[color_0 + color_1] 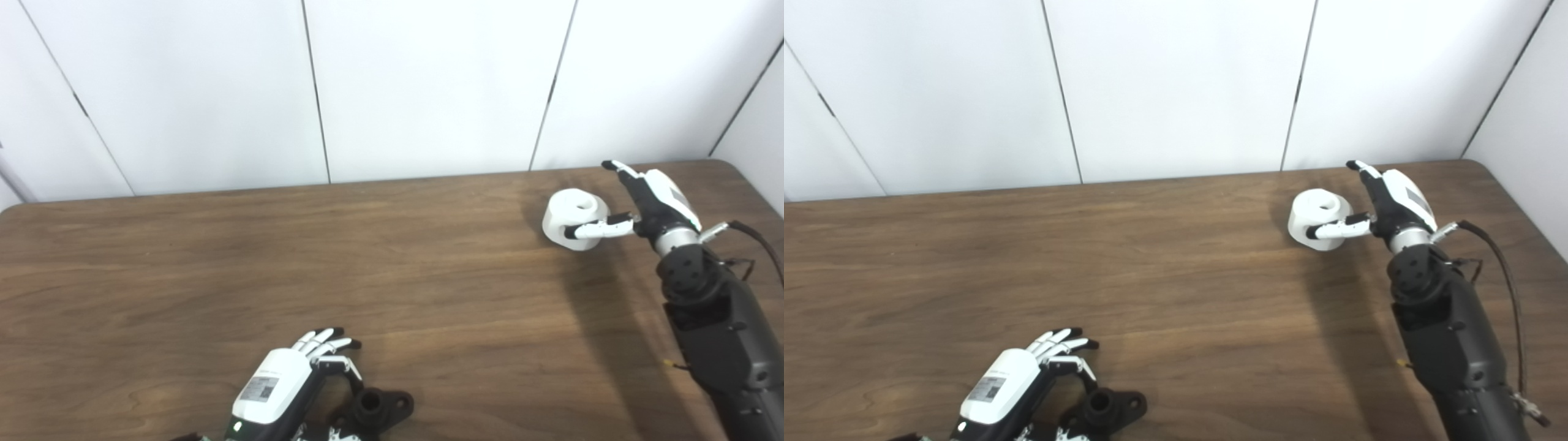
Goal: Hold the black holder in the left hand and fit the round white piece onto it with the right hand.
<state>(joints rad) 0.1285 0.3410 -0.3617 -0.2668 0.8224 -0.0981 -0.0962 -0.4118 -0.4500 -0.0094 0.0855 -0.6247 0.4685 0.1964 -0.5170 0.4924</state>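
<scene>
Down at the near left, the left hand (288, 380) has the black holder (375, 411) in its grasp, fingers spread and curved. The holder sits in that hand with its short round socket pointing up, hard against the near edge of the view. My read: the hand sits there because it has to keep that holder steady and present the socket for the fit. The palm is above and left of it, the thumb reaching down toward the socket.

Sweep across the middle and it's all bare wood, a wide lane with nothing to dodge.

Over on the far right, the round white piece (572, 219) rests on the tabletop near the back edge, just short of the white wall panels (429, 86). The right hand (643, 205) is at it: the thumb lies across the near side of the piece, while the other fingers stick up, apart, behind it. Open, then, not yet pinching. That pose looks like the setup for a side grasp.

Room is tight behind, with the table's back edge close and the rounded corner off to the right. The open way is toward the robot and leftward, where the holder waits.
</scene>
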